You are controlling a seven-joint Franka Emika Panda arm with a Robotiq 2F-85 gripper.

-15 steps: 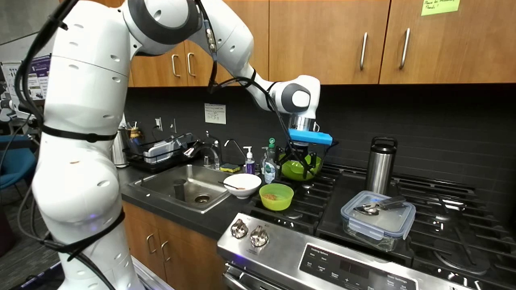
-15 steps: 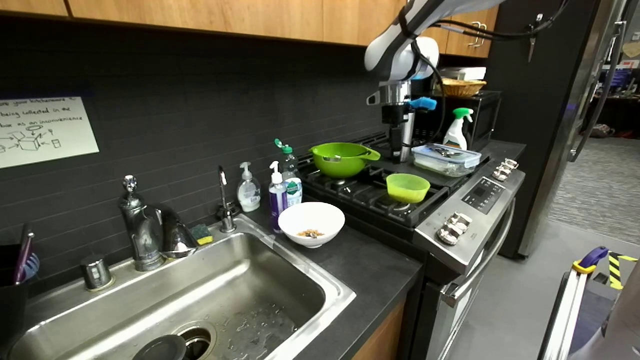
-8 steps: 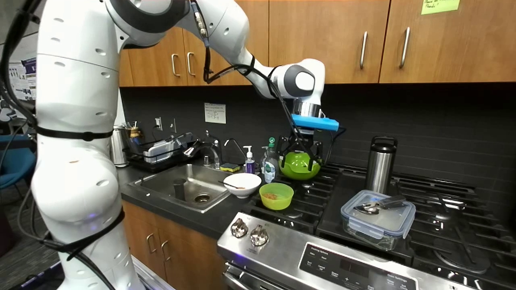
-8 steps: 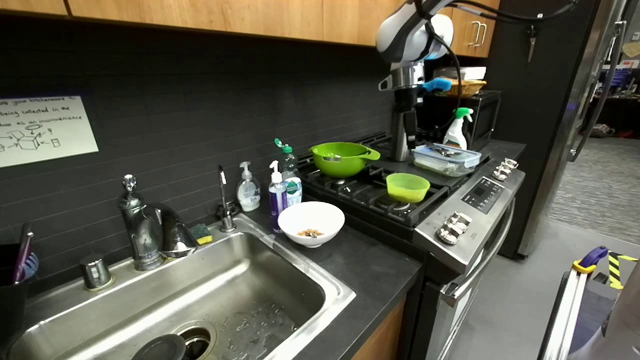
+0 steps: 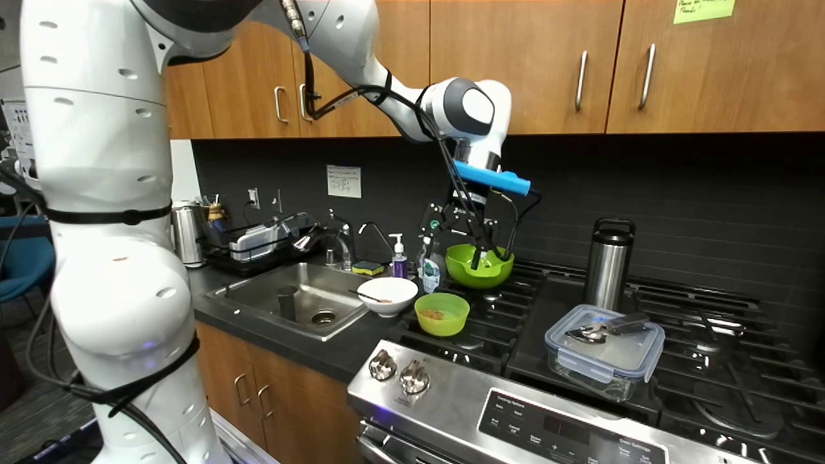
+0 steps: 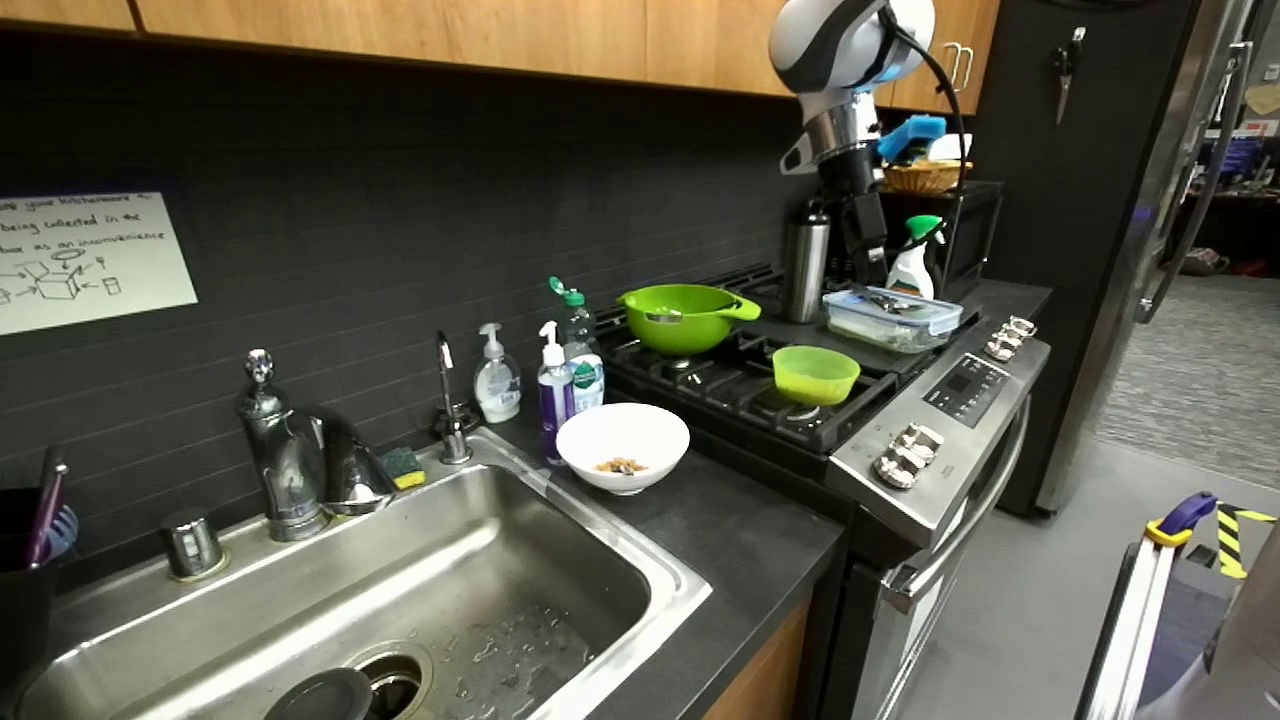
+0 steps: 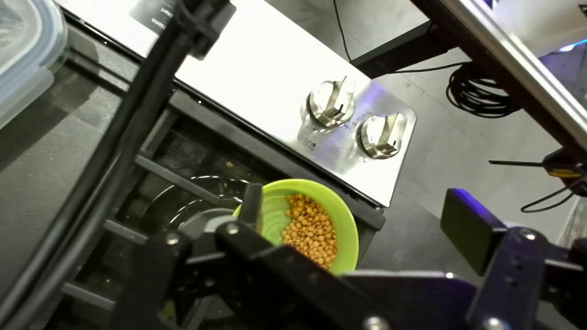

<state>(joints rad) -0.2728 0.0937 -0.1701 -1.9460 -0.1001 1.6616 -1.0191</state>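
My gripper [image 7: 362, 220] is open and empty in the wrist view, fingers wide apart. In the exterior views the gripper [image 5: 451, 254] [image 6: 870, 255] hangs tilted in the air above the stove, touching nothing. A small yellow-green bowl [image 5: 451, 323] [image 6: 815, 385] stands on the front burner grate. In the wrist view this bowl [image 7: 347, 229] lies below one finger and holds orange lentil-like pieces; the finger hides part of it. A larger green bowl [image 5: 459, 270] [image 6: 668, 336] stands behind it on the back burner. A white bowl [image 5: 387, 304] [image 6: 640, 430] with some brown food stands on the counter.
A lidded glass container [image 5: 580, 377] [image 6: 880, 330] [image 7: 27, 73] with metal utensils on its lid stands mid-stove. A tall steel flask [image 5: 607, 270] [image 6: 805, 265] stands behind it. Soap bottles [image 5: 399, 264] [image 6: 555, 390] stand beside the sink [image 5: 258, 303] [image 6: 560, 520]. Wooden cabinets [image 5: 525, 64] hang above.
My gripper has risen and tilted, and in an exterior view it has moved right. The larger green bowl is less covered by it. The bowls and other objects have not moved.
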